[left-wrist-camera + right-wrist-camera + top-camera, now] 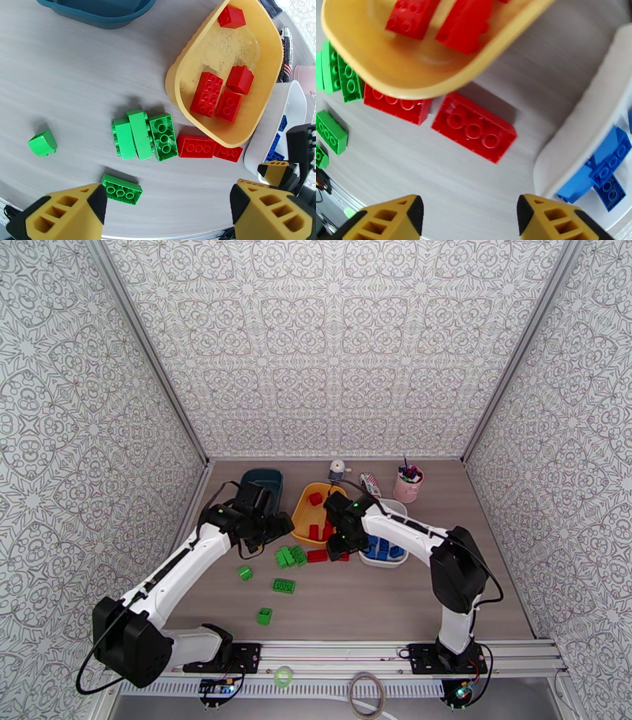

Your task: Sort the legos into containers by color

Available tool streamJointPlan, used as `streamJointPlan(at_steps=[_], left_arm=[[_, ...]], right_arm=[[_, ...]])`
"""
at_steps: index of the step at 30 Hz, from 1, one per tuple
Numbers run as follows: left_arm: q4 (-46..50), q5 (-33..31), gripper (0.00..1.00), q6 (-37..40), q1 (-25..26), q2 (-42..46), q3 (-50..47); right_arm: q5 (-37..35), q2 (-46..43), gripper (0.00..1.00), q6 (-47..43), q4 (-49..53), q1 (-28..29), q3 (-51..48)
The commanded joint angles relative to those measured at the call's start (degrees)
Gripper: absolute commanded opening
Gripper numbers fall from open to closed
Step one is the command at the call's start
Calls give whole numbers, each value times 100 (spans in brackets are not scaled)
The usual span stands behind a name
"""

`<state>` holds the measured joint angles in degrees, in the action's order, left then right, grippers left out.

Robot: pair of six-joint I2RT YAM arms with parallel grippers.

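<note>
Several green legos lie loose on the table: a cluster (290,556) (144,134), a flat one (121,189) and two small ones (42,143). Two red legos (196,146) (474,127) lie just in front of the yellow container (304,516) (173,85), which holds several red ones. Blue legos (600,173) sit in the white container (391,556) (584,130). Behind the left arm stands the teal container (263,481). My left gripper (170,209) hovers open near the green cluster. My right gripper (468,213) stands open over the nearer red lego, nothing between its fingers.
A pink cup of pens (408,485), a small white object (338,470) and a striped item (370,483) stand at the back. A green tape roll (284,676) lies on the front rail. Patterned walls close in three sides. The two grippers are close together.
</note>
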<state>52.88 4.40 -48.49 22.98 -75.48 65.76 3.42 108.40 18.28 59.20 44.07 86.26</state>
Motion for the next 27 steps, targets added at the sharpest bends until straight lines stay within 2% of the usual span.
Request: streamJointPlan(at_steps=[1, 10, 27], left_arm=[[16, -45, 88, -83, -30, 70, -61], [37, 5, 88, -5, -40, -183, 178], [283, -19, 88, 35, -39, -204, 310]], right_arm=[[-7, 251, 68, -343, -66, 65, 297], [-75, 729, 73, -844, -114, 58, 686], [171, 1095, 76, -1231, -548, -74, 446]])
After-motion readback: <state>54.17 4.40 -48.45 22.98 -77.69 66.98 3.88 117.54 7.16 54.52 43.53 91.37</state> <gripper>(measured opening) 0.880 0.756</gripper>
